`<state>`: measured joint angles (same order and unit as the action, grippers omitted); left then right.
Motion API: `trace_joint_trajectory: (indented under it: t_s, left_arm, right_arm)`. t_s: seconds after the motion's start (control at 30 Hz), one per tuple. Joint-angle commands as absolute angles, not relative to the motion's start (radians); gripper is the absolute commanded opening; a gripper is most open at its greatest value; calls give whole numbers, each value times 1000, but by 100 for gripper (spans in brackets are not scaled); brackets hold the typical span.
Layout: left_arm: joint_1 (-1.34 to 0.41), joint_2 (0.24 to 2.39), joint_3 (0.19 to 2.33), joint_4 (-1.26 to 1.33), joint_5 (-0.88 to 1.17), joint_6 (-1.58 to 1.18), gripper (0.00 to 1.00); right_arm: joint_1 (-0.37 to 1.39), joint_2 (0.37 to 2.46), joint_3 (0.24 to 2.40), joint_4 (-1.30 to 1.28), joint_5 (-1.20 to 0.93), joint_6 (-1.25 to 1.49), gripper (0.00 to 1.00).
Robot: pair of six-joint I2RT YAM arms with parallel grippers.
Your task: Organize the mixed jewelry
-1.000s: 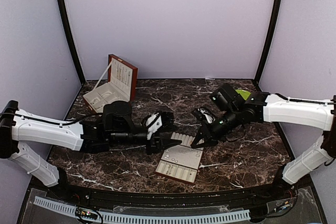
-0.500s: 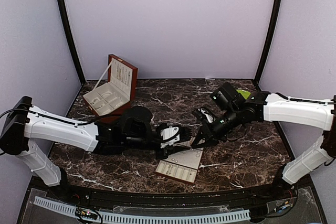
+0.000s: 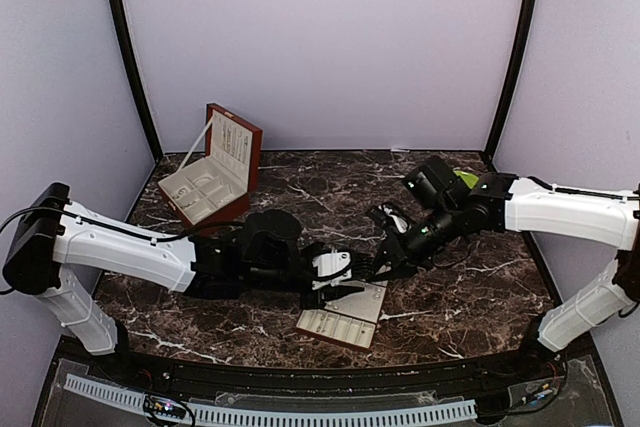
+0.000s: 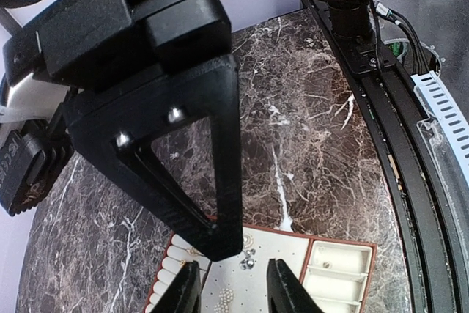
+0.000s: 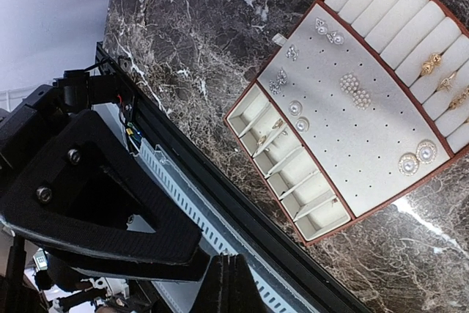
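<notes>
From above, the left arm has swung in from beside the cream tray (image 3: pixel 340 327). Its pincer (image 3: pixel 345 285) now hangs over the tray's far part on the tabletop (image 3: pixel 470 297), while the right pincer (image 3: pixel 385 265) has barely shifted, near the tray's far corner.

At the left wrist, the pincer's fingers are spread, above pieces of the mixed jewelry (image 4: pixel 248 257) on the tray's padded field. A handover from the right pincer looks set up.

At the right wrist, the fingers are pressed together; whether they pinch a tiny piece, I cannot tell. The jewelry lies scattered on the pad and rolls.
</notes>
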<state>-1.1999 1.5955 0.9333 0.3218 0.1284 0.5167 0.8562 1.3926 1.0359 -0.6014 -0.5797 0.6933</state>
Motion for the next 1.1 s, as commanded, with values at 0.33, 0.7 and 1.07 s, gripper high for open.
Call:
trace_joint_trajectory:
  t_s: [0.33,0.7,1.07]
  left_arm:
    - [-1213,1651,976,300,80,536,27]
    - [-1234,1649,975,321,59,533,25]
    - [-1236,1644,965,352,28,524,24]
  right_arm:
    - [848,1365,1039,-572,-588,709,0]
    - [849,1368,1027,-566,-585,709,0]
    - [848,1370,1015,-565,-588,709,0]
